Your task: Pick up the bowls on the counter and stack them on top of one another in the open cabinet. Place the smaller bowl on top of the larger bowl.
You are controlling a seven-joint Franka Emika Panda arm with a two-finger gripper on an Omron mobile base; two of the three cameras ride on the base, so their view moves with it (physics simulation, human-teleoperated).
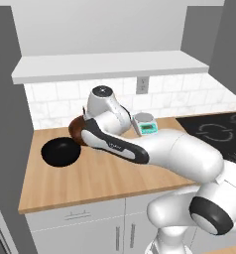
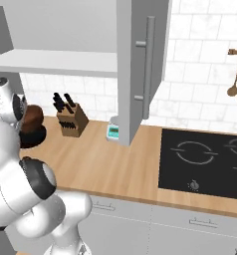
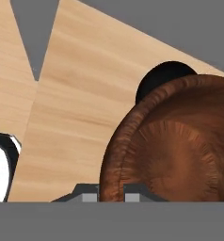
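One gripper (image 3: 110, 192) grips the smaller bowl (image 3: 175, 146) above the larger bowl (image 1: 60, 152).

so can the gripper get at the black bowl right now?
Probably not: the gripper seems shut on the brown bowl's rim. The black bowl sits partly obstructed on the counter.

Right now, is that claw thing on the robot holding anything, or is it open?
Gripper: closed on the rim of the small round reddish-brown wood-like bowl, lifted above the light-brown wooden counter.
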